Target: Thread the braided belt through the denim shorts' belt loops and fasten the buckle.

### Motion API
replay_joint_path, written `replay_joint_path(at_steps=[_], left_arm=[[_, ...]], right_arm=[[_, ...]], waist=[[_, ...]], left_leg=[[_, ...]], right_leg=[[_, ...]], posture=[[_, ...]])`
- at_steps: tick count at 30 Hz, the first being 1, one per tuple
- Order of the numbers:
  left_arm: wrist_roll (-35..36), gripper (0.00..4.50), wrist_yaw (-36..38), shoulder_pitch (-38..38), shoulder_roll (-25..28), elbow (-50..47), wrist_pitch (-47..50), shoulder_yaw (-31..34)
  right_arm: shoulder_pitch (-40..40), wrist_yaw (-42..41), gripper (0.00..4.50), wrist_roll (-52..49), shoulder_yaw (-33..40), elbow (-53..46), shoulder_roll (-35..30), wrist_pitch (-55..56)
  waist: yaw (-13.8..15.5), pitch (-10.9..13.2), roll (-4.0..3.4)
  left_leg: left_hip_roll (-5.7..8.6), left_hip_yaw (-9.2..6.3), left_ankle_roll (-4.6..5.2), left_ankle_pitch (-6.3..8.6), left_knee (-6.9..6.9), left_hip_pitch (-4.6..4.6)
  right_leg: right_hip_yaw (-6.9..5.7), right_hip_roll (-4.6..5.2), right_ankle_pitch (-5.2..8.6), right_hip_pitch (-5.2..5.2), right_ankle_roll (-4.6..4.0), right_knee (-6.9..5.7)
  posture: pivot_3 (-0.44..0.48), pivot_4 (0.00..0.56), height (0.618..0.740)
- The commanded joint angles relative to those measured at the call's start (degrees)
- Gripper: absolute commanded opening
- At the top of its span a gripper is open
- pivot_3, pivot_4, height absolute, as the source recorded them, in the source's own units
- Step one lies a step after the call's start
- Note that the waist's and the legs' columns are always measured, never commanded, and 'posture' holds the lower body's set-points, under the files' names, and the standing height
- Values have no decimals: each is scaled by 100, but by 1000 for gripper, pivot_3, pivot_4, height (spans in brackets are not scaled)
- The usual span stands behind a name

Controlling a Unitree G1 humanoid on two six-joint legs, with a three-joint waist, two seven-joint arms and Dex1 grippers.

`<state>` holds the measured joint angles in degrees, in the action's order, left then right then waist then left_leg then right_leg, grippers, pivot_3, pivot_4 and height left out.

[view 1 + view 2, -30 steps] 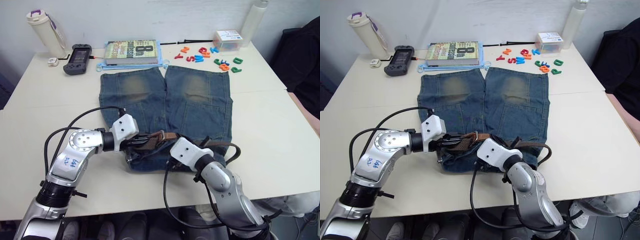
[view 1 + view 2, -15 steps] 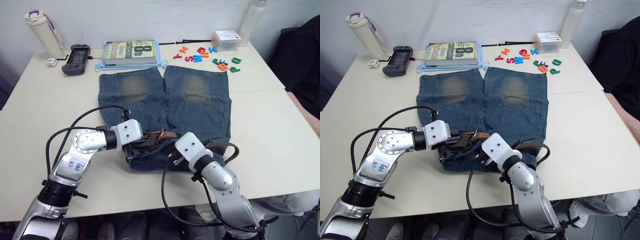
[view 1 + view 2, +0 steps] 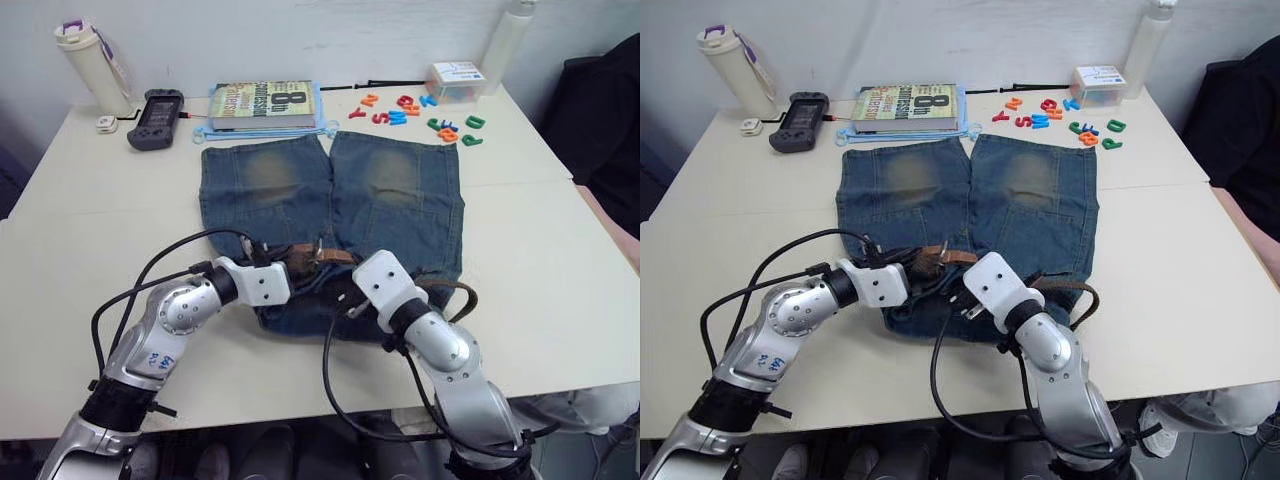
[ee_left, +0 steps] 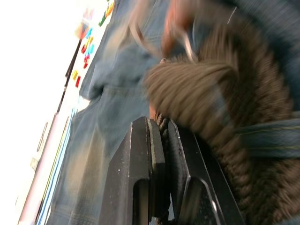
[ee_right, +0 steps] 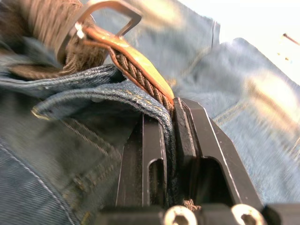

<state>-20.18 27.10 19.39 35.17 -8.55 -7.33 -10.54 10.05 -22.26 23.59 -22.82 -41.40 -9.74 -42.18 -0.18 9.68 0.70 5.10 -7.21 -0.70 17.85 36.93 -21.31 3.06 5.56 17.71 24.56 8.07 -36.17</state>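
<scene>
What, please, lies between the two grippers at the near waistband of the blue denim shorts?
Between the left gripper and right gripper, the head views show the braided belt with its silver buckle.

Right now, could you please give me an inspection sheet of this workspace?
Surface: cream table, shorts laid flat across its middle.
Job's things: denim shorts, waistband toward the robot; braided belt runs along the waistband and loops off its right end; buckle and tan tip by the waistband's middle.
Clutter: book, handheld controller, white bottle, second bottle, coloured magnetic letters, small clear box.
Grippers: left gripper shut on the braided belt; right gripper shut on the waistband edge, the belt against it.
Cables: black cables arc from both wrists.
Surroundings: white wall; a person's dark sleeve at the right.
</scene>
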Motion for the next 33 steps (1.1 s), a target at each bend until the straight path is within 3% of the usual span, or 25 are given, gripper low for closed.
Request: replay_joint_path(at_steps=[1, 8, 15, 26, 33], left_arm=[[17, 0, 70, -18, 4, -113, -223, -30], [203, 0, 39, -39, -166, -308, -188, 194], [183, 0, -35, -151, 41, -285, -111, 692], [555, 0, 506, -95, 52, -550, -834, 340], [632, 0, 580, -173, 16, -524, -705, 405]], right_arm=[[119, 12, 36, 25, -152, -345, -81, 290], [53, 27, 36, 61, -179, -276, -187, 75], [-63, 8, 36, 42, -206, -209, -276, -143], [-11, 11, 36, 59, -241, -140, -313, -172], [-25, 85, 36, 51, -236, -173, -216, -230]], waist=[[0, 0, 0], [6, 0, 0], [-1, 0, 0], [-6, 0, 1], [-2, 0, 0]], left_leg=[[0, 0, 0, 0, 1, 0], [1, 0, 0, 0, 4, 0], [-2, 2, 0, 0, 6, 0], [-2, 4, 0, 1, 10, 1], [-1, 4, 0, 1, 11, 1]], right_leg=[[0, 0, 0, 0, 0, -1], [0, 1, 0, -1, 0, -3], [2, -1, 0, 2, 0, -9], [3, 0, 0, 0, 0, -12], [3, 0, 0, 0, 0, -14]], posture=[[0, 150, 740], [0, 150, 740], [0, 150, 740], [0, 150, 740], [0, 150, 740]])
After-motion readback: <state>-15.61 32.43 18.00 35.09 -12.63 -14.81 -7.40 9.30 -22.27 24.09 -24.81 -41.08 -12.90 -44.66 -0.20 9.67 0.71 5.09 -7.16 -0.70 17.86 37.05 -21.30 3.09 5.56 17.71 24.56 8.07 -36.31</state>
